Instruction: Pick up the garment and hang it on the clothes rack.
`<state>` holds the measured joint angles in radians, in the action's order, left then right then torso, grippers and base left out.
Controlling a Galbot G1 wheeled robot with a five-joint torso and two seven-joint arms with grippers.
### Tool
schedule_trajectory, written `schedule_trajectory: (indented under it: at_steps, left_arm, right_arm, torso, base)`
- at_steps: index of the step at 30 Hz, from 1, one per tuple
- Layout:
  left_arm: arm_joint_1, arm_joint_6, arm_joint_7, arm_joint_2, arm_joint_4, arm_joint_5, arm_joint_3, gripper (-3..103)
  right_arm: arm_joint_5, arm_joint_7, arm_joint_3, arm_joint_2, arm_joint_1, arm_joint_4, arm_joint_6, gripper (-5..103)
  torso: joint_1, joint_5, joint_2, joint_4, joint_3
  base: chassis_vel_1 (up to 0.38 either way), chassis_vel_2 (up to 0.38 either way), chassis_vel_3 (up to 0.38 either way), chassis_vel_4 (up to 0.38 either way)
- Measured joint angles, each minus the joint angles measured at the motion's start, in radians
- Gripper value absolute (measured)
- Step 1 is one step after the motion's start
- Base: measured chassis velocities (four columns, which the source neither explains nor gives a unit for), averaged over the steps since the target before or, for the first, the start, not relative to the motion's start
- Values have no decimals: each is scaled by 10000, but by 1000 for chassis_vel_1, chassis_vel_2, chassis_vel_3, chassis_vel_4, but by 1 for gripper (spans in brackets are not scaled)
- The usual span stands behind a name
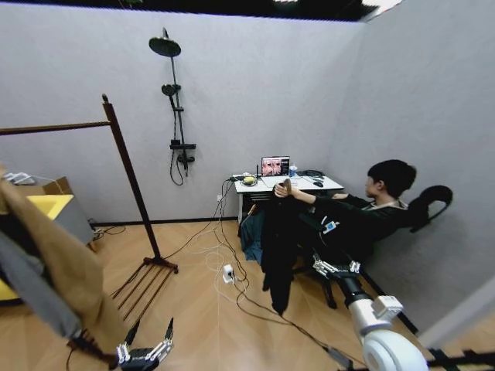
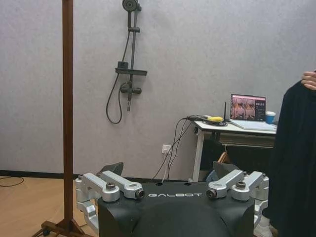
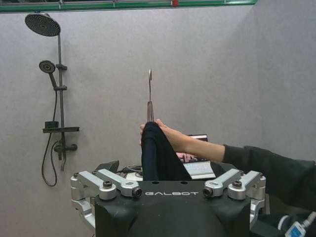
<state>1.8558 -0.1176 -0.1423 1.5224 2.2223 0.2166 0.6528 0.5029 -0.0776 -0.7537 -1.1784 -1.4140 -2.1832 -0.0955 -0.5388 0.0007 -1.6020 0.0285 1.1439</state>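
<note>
The task has barely begun. A seated person's hand (image 1: 283, 188) holds the black coat (image 1: 277, 247) up by its hanger just right of the middle. The right gripper (image 1: 335, 267) reaches toward it, jaws open and empty. The left gripper (image 1: 145, 352) hangs low, open, near the clothes rack (image 1: 130, 179), left.

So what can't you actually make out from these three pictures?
- Right hand: in the head view it lies against the dark clothes of the seated person, so its grip is unreadable.
- Black coat: in the right wrist view the wrist's black housing hides its lower part.
- Clothes rack: the head view's left edge cuts off its bar.
- Laptop: its screen is too small to read.
- Left hand: low by the rack's base, fingers apart.
</note>
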Motion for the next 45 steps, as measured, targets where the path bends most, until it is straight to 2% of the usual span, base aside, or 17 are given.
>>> schedule_trajectory:
  at_steps: [3,4,15,18,21,28,30,32,33,35,36,38,39,42,45]
  left_arm:
    - [-1,0,0,-3,0,0,0,100]
    - [-1,0,0,0,0,0,1,100]
    - [-1,0,1,-1,0,0,1,100]
    - [0,0,1,0,0,0,1,100]
    - [0,-1,1,0,0,0,1,100]
    - [-1,-1,0,-1,0,0,1,100]
    - [-1,0,1,-1,0,0,1,100]
    - [0,0,1,0,0,0,1,100]
    - [0,0,1,0,0,0,1,100]
    - [0,-1,1,0,0,0,1,100]
    - [0,-1,1,0,0,0,1,100]
    - [0,0,1,0,0,0,1,100]
    - [0,0,1,0,0,0,1,100]
    - [-1,0,1,0,0,0,1,100]
    - [0,0,1,-1,0,0,1,100]
  right_arm:
    - [21,0,-67,149,121,-38,-33,100]
    - [57,-4,-98,271,216,-35,-76,100]
    - [157,-274,-247,1165,1027,283,-206,100]
    - [482,-289,-241,1723,1668,709,-305,100]
    - [727,-205,-88,1933,1994,885,-311,100]
    - [842,-20,369,1944,2598,1290,-256,100]
    - [842,20,418,1938,2679,1392,-258,103]
    - [841,115,510,1906,2848,1619,-299,95]
    - [841,115,510,1906,2848,1619,-299,95]
    - [803,219,553,1833,2895,1741,-317,84]
    - [803,219,553,1833,2895,1741,-317,84]
    - [770,249,555,1778,2853,1772,-315,73]
    - [770,249,555,1778,2853,1772,-315,73]
    - [755,262,555,1735,2805,1819,-254,57]
    - [768,260,548,1727,2803,1828,-226,51]
  torso:
    - [2,-21,-1,5,-2]
    - [1,1,-1,0,-1]
    - [1,-10,0,2,-1]
    - [2,-7,-1,0,-1]
    - [7,-7,-5,3,-3]
    - [4,-5,-3,0,-2]
    - [4,-6,-3,2,-2]
    - [6,-6,-4,1,-2]
    - [6,-6,-4,1,-2]
    - [7,-6,-4,2,-2]
    - [7,-6,-4,2,-2]
    - [6,-6,-4,2,-3]
    - [6,-6,-4,2,-3]
    - [5,-7,-3,1,-2]
    - [5,-7,-3,1,-2]
  base:
    - [-305,298,312,-295]
    - [-307,277,288,-280]
    - [-216,204,218,-231]
    - [-99,95,106,-122]
    - [-94,69,103,-97]
    - [-54,56,55,-58]
    - [0,0,0,0]
    - [0,0,0,0]
    - [0,0,0,0]
    - [0,0,0,0]
    - [0,0,0,0]
    - [0,0,0,0]
    - [0,0,0,0]
    - [0,0,0,0]
    - [0,0,0,0]
